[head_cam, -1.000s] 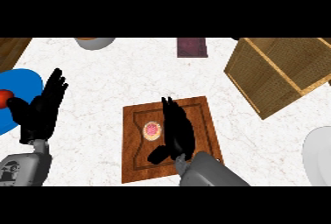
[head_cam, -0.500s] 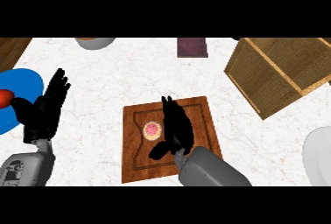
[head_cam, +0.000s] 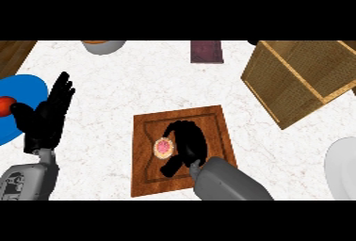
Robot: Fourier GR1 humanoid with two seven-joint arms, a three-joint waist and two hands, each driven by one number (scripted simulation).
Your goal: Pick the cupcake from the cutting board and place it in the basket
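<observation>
The cupcake (head_cam: 164, 147) sits left of centre on the board (head_cam: 217, 118), with the right hand (head_cam: 188, 147) curled just beside it on its right (contact unclear), the basket (head_cam: 292, 80) lies far right, and the left hand (head_cam: 47, 116) rests open at the left edge.

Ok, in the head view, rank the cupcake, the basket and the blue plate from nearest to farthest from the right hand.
1. The cupcake, on the cutting board, right beside the right hand, on its left.
2. The basket, up at the upper right.
3. The blue plate, at the far left edge, behind the resting left hand.
</observation>
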